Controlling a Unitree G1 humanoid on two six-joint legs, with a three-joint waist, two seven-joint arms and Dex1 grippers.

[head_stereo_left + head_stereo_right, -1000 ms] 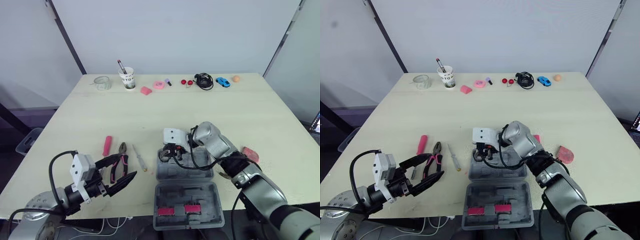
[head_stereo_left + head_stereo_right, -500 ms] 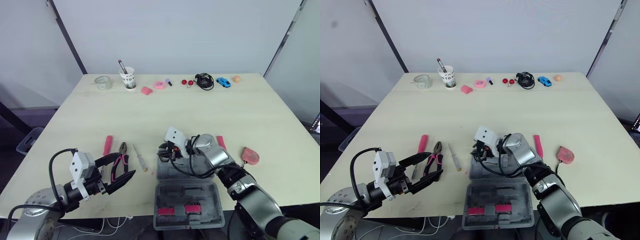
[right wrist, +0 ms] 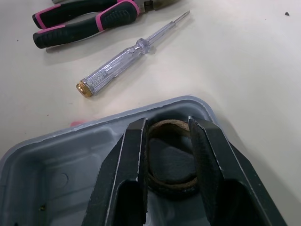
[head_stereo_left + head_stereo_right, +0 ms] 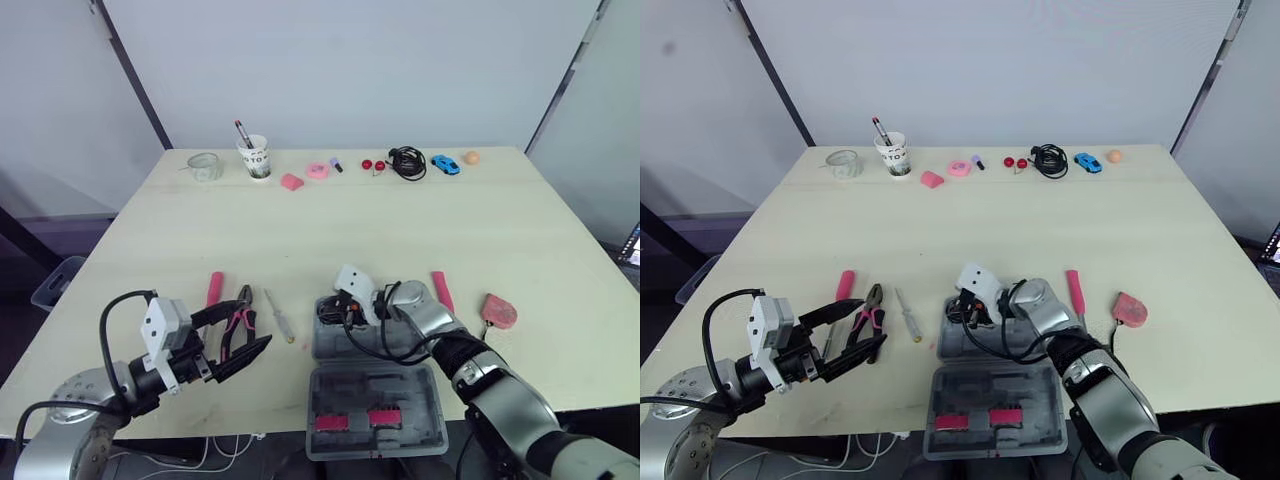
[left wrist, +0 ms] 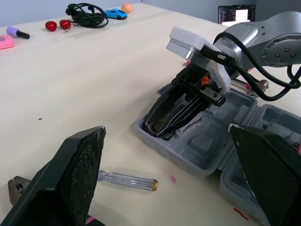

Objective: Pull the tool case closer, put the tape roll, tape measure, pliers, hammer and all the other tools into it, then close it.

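Observation:
The grey tool case [image 4: 390, 350] lies open at the table's front centre, its lid [image 4: 376, 390] towards me. My right gripper [image 4: 337, 314] reaches into the case's far left corner, shut on a dark tape roll [image 3: 170, 189] that sits between its fingers. My left gripper [image 4: 255, 327] hovers open just above the pink-and-black pliers [image 4: 238, 325]. A clear screwdriver [image 4: 279, 315] lies between pliers and case. Pink-handled tools lie at the left [image 4: 215, 290] and right [image 4: 441, 291]. A pink tape measure [image 4: 500, 311] rests right of the case.
Along the far edge stand a clear glass cup [image 4: 204, 165], a paper cup with a pen [image 4: 258, 157], small pink items [image 4: 305, 175], red cherries [image 4: 373, 164], a black cable [image 4: 407, 161], a blue toy car [image 4: 446, 164] and an orange ball [image 4: 471, 157].
My right forearm has dropped lower over the case, uncovering the pink-handled tool on the right; its gripper stays in the case's corner. The left gripper has barely shifted.

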